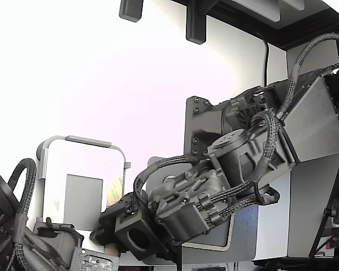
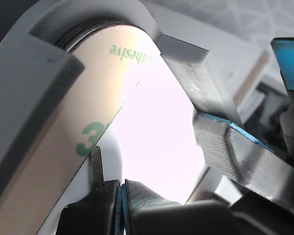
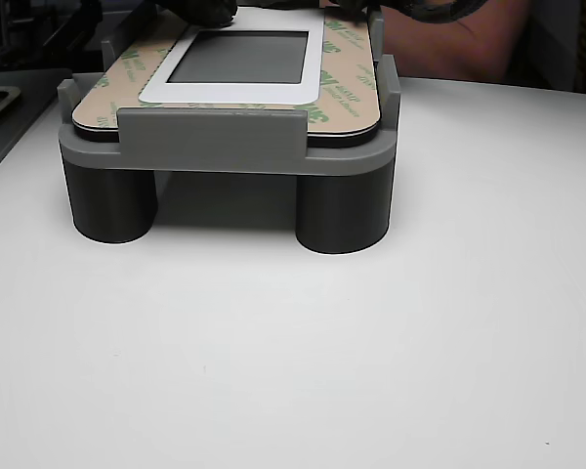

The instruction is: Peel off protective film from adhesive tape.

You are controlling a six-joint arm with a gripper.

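We are seeing the protective film (image 2: 63,147) looking like smooth tan paper with a slight sheen and green print; the grey fixture (image 3: 225,156) appearing as matt plastic; the gripper (image 2: 121,203) showing ribbed, rubbery pads; the table (image 3: 293,371) looking smooth, matt white.

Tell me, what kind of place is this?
Probably a workshop or factory test bench. A robot arm leans over a grey holder on a plain white table, gripping at tan peel-off film on the part held there.
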